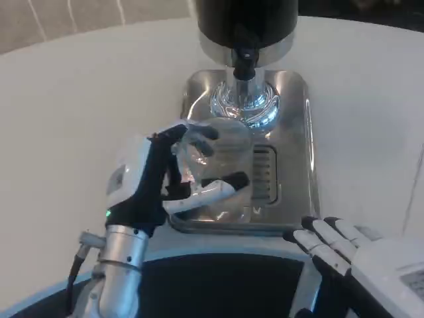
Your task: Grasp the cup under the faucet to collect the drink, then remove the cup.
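Note:
A clear glass cup (222, 156) is held above the steel drip tray (295, 142), just in front of the black faucet (244, 56) of the drink dispenser. My left hand (169, 175) wraps around the cup from its left side, fingers curled over its far rim and thumb across its near side. The cup looks upright; I cannot tell whether there is liquid in it. My right hand (351, 255) lies at the lower right near the tray's front corner, fingers stretched out and holding nothing.
The black and chrome dispenser body (245, 20) rises at the top centre over the tray. A slotted grate (264, 173) sits to the right of the cup. White table (79, 106) spreads to the left and right.

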### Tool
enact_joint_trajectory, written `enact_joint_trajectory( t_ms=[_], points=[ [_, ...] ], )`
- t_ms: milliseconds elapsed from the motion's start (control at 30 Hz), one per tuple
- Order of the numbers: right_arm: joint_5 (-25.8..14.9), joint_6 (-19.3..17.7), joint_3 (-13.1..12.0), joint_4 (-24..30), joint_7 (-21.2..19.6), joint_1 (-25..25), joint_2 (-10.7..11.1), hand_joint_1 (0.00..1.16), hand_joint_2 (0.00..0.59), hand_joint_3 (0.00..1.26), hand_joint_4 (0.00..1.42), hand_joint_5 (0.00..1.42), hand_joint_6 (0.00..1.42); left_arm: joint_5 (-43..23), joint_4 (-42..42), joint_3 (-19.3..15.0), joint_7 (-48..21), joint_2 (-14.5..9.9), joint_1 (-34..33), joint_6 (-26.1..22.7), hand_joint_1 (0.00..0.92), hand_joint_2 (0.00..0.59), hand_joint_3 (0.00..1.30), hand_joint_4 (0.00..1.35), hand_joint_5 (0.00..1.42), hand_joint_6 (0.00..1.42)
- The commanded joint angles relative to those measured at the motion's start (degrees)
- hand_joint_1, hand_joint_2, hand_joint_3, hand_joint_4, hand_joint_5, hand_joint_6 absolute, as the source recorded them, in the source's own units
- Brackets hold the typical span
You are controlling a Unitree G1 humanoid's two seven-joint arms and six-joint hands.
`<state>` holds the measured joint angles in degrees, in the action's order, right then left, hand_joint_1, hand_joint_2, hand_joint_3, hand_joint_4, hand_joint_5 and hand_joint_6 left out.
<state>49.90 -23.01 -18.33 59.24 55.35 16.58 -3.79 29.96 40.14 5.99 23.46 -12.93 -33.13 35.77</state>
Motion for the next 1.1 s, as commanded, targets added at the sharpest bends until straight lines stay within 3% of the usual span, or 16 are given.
enact_joint_trajectory(
  t_ms=[33,233,400,467,567,600,800,1100],
  points=[
    [-2.5,-1.2,-2.7,0.8,0.6,-0.1,-6.9,0.38,0.517,0.06,0.00,0.00,0.05,0.5,3.3,1.9,2.3,0.9,-3.5,1.5,0.576,0.000,0.93,1.08,1.33,1.15],
    [-5.0,-2.4,-5.6,0.8,1.3,0.4,-6.9,0.38,0.517,0.06,0.00,0.00,0.05,1.8,9.5,4.4,5.3,2.1,-7.5,0.9,0.576,0.000,0.94,1.06,1.33,1.15],
    [-7.5,-3.1,-7.9,0.8,2.1,0.9,-6.5,0.38,0.517,0.06,0.00,0.00,0.05,2.9,14.9,6.2,7.8,2.9,-11.2,-1.4,0.542,0.000,0.92,1.00,1.24,1.13],
    [-8.2,-3.2,-8.6,0.8,2.2,1.0,-6.5,0.38,0.517,0.06,0.00,0.00,0.05,2.7,16.4,6.7,8.2,2.9,-12.1,-2.3,0.503,0.000,0.84,0.89,1.11,1.03],
    [-9.1,-3.2,-8.9,0.8,2.4,2.0,-6.4,0.38,0.513,0.06,0.00,0.00,0.05,2.4,17.5,7.3,8.1,2.4,-12.8,-3.2,0.302,0.046,0.64,0.52,0.73,0.68],
    [-9.3,-3.2,-8.9,0.8,2.4,2.2,-6.4,0.38,0.511,0.06,0.00,0.00,0.05,2.4,17.6,7.4,8.0,2.2,-12.9,-3.4,0.261,0.046,0.61,0.47,0.66,0.60],
    [-8.6,-2.3,-7.7,0.8,2.6,2.1,-6.4,0.37,0.507,0.06,0.00,0.00,0.05,2.3,17.9,8.0,7.9,1.1,-12.8,-3.8,0.175,0.052,0.42,0.19,0.35,0.39],
    [-7.2,-1.3,-6.0,0.8,2.4,2.6,-6.5,0.37,0.513,0.06,0.00,0.00,0.05,2.4,17.4,8.9,7.1,-0.4,-12.9,-4.2,0.134,0.054,0.24,0.02,0.20,0.26]
  ],
)
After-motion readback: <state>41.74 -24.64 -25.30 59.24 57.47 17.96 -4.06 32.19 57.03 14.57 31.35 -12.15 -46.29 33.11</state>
